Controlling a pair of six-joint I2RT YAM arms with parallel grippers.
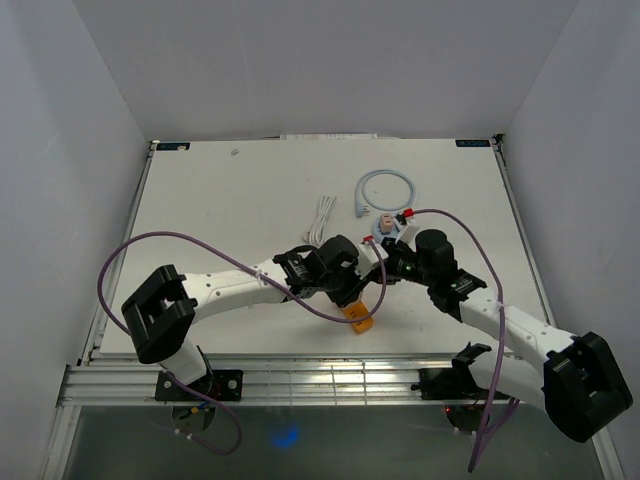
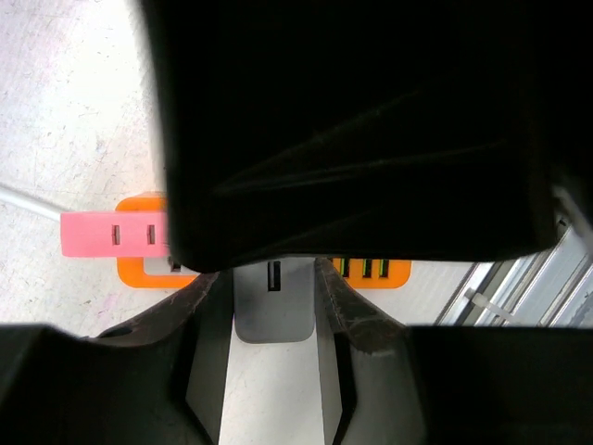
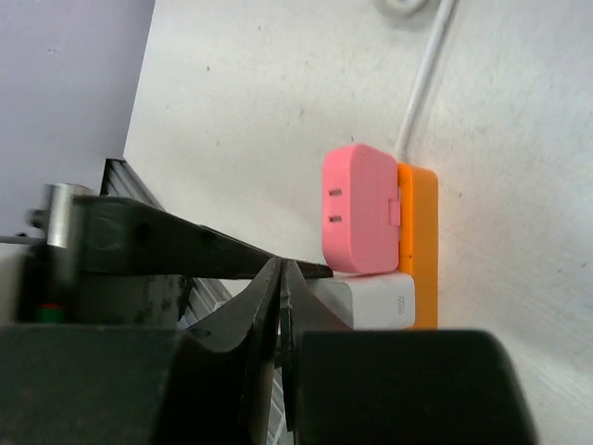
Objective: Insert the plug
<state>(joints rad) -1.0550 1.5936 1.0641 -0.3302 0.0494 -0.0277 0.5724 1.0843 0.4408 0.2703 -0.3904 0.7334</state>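
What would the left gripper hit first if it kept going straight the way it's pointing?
The left gripper would meet the white rectangular plug block sitting between its fingers, with the orange plastic power strip right behind, though depth is unclear.

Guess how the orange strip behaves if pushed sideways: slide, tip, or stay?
Probably slides: the strip looks like low, hard plastic lying flat on the smooth table. Tipping seems unlikely, though the pink adapter and white plug raise its weight a little. The thin cord leaving it looks floppy, so it would likely trail rather than anchor it.
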